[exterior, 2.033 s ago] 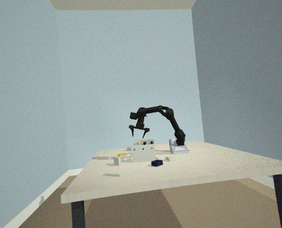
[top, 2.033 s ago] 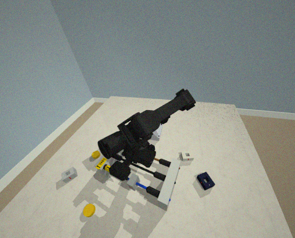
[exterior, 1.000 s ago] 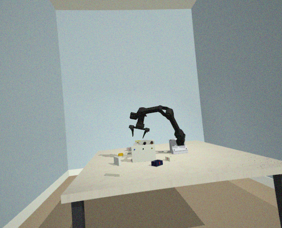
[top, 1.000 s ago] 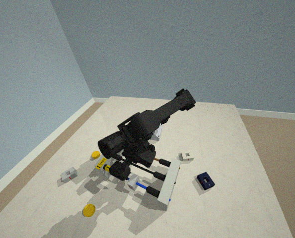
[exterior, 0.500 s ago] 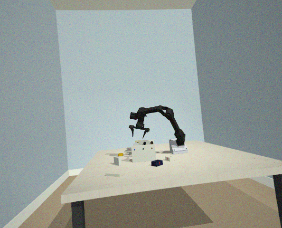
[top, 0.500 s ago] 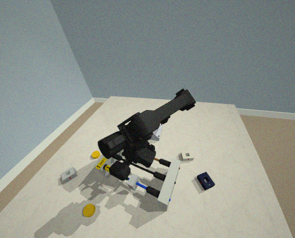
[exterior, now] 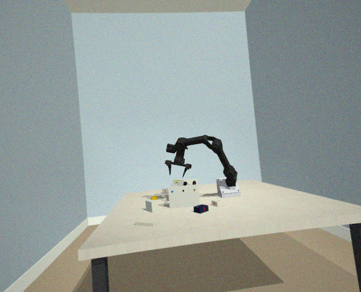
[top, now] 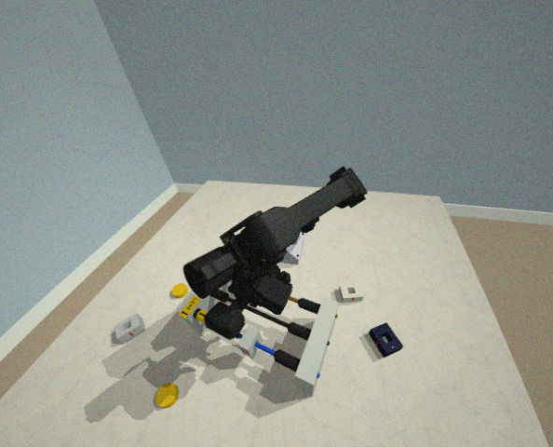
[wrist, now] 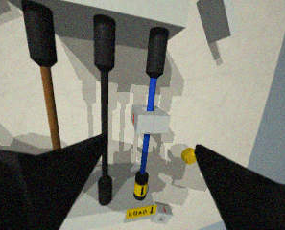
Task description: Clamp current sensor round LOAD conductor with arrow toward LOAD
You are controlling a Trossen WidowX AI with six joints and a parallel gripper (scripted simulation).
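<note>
A light grey sensor (top: 249, 340) (wrist: 154, 123) sits around the blue conductor (top: 266, 349) (wrist: 145, 153), partway along it. A small red mark shows on its left side in the wrist view; its arrow cannot be made out, nor whether its latch is fully engaged. The yellow LOAD label (top: 189, 306) (wrist: 141, 212) lies by the conductor's end, beside a yellow sleeve (wrist: 140, 188) with a black arrow. My gripper (exterior: 176, 175) (wrist: 150, 143) is wide open and empty, above the conductors, its fingers to either side of the sensor in the wrist view. Its fingertips are hidden in the top view.
Black (wrist: 105, 105) and brown (wrist: 50, 105) conductors run beside the blue one, from the white end panel (top: 319, 339) (exterior: 183, 196). A navy clamp (top: 391, 347) (exterior: 200, 208), a white clamp (top: 351, 298) and a grey clamp (top: 135, 332) lie around the rig. Yellow discs (top: 179, 290) (top: 167, 395) lie left.
</note>
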